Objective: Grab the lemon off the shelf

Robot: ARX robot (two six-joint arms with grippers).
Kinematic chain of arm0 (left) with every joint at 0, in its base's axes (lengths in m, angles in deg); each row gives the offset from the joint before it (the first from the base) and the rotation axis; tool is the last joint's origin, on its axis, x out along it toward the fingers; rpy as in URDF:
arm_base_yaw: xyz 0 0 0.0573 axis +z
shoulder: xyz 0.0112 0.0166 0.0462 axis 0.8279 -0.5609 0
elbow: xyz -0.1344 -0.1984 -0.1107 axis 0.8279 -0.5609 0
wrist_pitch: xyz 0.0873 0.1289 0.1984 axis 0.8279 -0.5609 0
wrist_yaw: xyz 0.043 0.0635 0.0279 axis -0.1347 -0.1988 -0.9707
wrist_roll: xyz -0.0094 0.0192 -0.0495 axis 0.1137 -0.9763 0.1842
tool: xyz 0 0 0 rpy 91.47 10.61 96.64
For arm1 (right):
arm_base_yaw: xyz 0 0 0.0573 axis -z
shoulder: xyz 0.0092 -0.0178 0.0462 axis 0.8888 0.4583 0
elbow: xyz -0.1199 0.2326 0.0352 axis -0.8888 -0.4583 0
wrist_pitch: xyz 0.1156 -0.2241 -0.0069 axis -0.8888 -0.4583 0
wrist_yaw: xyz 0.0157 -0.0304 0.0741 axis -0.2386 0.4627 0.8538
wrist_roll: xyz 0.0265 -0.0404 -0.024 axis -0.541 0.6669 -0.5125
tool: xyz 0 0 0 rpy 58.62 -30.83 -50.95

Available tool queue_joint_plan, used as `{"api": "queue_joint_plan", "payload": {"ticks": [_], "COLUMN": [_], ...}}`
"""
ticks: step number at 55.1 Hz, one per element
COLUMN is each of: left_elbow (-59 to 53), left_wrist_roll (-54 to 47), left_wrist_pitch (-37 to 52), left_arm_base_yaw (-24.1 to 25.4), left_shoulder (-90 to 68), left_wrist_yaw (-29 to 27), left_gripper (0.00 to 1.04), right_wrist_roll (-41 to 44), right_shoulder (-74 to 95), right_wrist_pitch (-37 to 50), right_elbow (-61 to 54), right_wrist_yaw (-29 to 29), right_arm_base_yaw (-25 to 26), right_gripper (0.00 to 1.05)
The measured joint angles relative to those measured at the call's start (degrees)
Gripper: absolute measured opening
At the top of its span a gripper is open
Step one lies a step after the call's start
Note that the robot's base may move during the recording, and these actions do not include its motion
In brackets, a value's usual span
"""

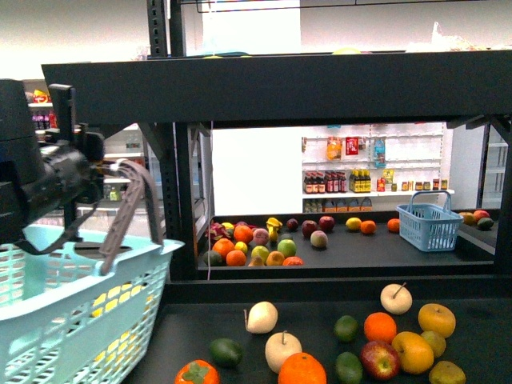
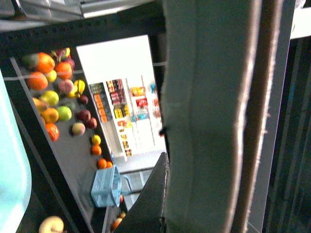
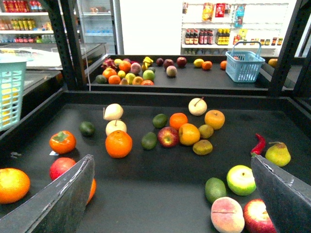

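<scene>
The shelf is a black tiered stand; its near tray (image 1: 200,320) (image 3: 146,194) holds scattered fruit. Two small yellowish lemon-like fruits (image 3: 206,131) (image 3: 202,147) lie beside an orange-yellow fruit (image 3: 189,134); in the front view one of them (image 1: 434,342) sits at the right. My right gripper (image 3: 170,194) is open and empty, low over the tray's front, short of those fruits. My left gripper (image 1: 88,172) is shut on the grey basket handle (image 1: 132,204) (image 2: 209,121) and holds the pale green basket (image 1: 80,304) at the left. The right gripper does not show in the front view.
Oranges, apples, avocados, a pear (image 3: 278,154) and a red chili (image 3: 259,144) surround the gripper. A farther tray holds more fruit and a blue basket (image 1: 430,226) (image 3: 244,65). An upper tray (image 1: 280,88) and upright posts (image 1: 182,200) frame the opening. Store shelving with bottles (image 1: 360,180) stands behind.
</scene>
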State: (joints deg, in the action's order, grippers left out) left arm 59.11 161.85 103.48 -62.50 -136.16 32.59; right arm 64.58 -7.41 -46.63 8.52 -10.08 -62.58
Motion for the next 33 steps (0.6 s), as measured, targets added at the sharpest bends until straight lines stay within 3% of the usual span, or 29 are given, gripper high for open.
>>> {"api": "queue_joint_plan", "payload": {"ticks": [15, 33], "left_elbow": [-1.2, -1.7], "left_wrist_roll": [2.8, 4.8], "left_wrist_pitch": [1.7, 12.9], "left_arm_base_yaw": [8.9, 15.9], "left_shoulder": [0.2, -0.1], "left_wrist_yaw": [6.3, 12.2], "left_gripper": [0.07, 0.07], "right_wrist_roll": [0.0, 0.0], "right_shoulder": [0.0, 0.0], "right_wrist_pitch": [0.0, 0.0], "right_elbow": [0.0, 0.0], "right_wrist_yaw": [0.0, 0.0], "right_arm_base_yaw": [0.0, 0.0], "right_gripper": [0.97, 0.97]}}
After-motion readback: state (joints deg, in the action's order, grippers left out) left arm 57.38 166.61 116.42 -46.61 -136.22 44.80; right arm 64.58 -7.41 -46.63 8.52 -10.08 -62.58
